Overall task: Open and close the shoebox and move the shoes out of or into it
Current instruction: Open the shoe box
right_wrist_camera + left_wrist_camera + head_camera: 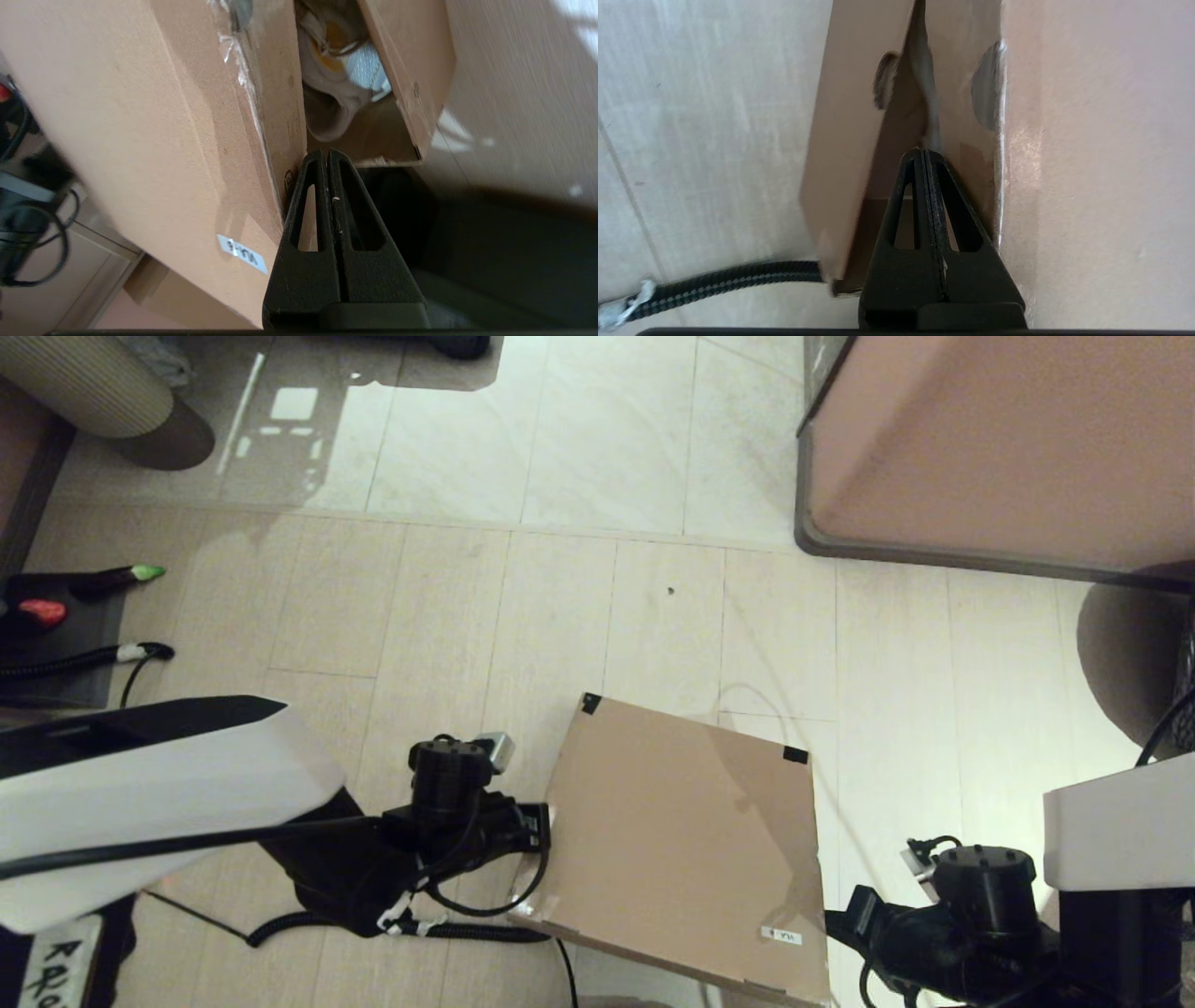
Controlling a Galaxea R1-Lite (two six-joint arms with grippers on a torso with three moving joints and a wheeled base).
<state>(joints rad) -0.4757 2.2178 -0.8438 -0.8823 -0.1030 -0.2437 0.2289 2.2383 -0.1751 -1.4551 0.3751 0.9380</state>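
The brown shoebox lies on the floor between my two arms, its lid tilted, with a small white label near my right side. My left gripper is at the box's left edge. In the left wrist view it is shut, its tips poked into the gap under the lid beside a cardboard flap. My right gripper is also shut, its tips at the lid's edge flap. Through the gap there, one of the pale shoes shows inside the box.
A large pinkish-brown cabinet stands at the back right. A black coiled cable lies on the tiles by the box's left corner. At the far left, a dark mat holds small objects and cables.
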